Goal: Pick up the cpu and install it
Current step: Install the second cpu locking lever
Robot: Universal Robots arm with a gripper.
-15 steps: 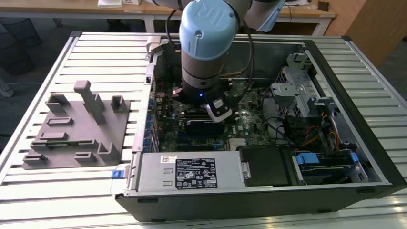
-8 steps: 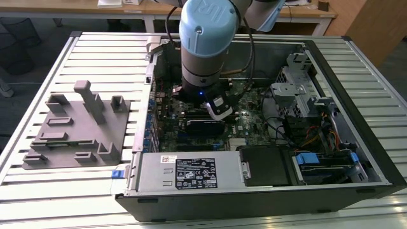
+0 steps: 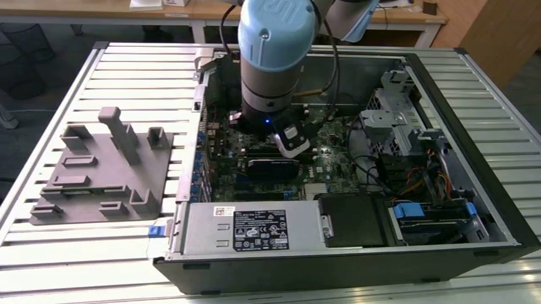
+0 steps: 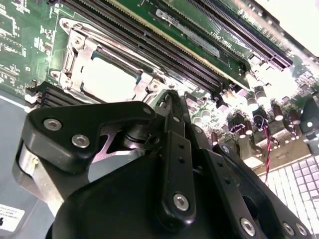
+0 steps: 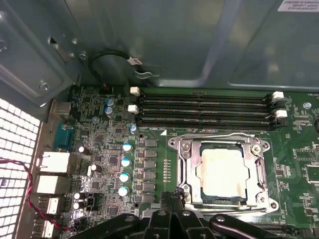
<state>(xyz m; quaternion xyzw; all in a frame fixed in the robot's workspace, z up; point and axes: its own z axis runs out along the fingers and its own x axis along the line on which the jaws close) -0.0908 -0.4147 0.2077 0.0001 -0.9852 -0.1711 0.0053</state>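
The exterior view is taken from above and in front of a slatted table, looking down at an open computer case and the arm lowered into it. Both wrist views are taken from close above the motherboard. The socket frame and the memory slots are shared by both wrist views, seen in the second wrist view past the gripper's black linkage.

Print on the power supply label is too small to read.
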